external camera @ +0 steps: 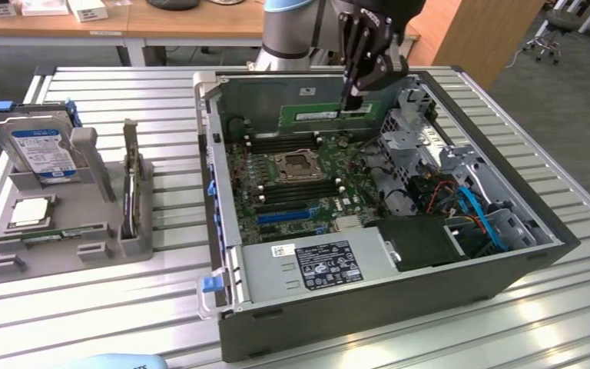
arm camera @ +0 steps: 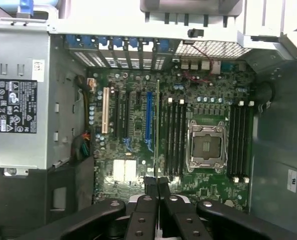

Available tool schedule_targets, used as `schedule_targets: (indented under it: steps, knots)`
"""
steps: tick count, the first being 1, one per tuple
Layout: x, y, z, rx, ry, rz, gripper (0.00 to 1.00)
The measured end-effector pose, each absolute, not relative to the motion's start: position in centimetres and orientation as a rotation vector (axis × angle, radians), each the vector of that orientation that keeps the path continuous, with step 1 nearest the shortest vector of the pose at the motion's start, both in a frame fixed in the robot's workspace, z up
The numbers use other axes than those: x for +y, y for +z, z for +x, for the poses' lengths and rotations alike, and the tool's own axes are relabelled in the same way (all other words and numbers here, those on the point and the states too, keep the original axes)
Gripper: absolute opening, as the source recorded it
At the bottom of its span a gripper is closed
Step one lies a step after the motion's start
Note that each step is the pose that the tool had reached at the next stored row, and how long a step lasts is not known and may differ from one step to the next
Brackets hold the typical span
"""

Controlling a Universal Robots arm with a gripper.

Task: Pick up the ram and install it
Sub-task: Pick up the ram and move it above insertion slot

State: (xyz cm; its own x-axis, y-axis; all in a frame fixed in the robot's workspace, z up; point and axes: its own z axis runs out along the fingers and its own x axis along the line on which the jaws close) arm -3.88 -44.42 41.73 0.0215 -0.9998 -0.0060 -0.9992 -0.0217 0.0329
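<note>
Hovering claw [external camera: 355, 101]: over the open case [external camera: 377, 304], pinched almost shut on the ram (only the board's thickness between the fingers).
Ram [external camera: 321, 114]: in the claw's grip, hanging below the fingertips with its long side level; green face and white sticker turned to the exterior view; high above the motherboard [external camera: 274, 196], near the case's far wall, not seated in any slot.
Ram, wrist view [arm camera: 157, 125]: edge-on, a thin line running out from between the fingertips [arm camera: 149, 187], parallel to the slots on the board.
Memory slots [arm camera: 176, 135]: black with white clips, in two banks either side of the CPU socket [arm camera: 207, 145]; ram's edge lined up just beside the nearer bank, between it and a blue slot [arm camera: 148, 120].
Power supply [external camera: 310, 265]: grey box with a black label, at the case's near end in the exterior view.
Tray [external camera: 8, 269]: grey, on the tabletop [external camera: 90, 323] at the exterior view's left, beside the case.
Hard drive [external camera: 39, 150]: blue label, upright in the tray's far holder.
CPU chip [external camera: 31, 211]: silver square, lying flat in the tray (nearer than the drive).
Tabletop: slatted metal, carrying case and tray.
</note>
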Motion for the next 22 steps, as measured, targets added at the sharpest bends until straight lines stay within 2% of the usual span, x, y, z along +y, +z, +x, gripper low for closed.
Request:
schedule_targets:
  steps: [15,22]
  knots:
    - [-40.3,41.7,-3.9,-2.184,-0.042,2.230,0.12]
    - [-40.1,41.6,-3.9,-2.184,-0.041,2.231,0.12]
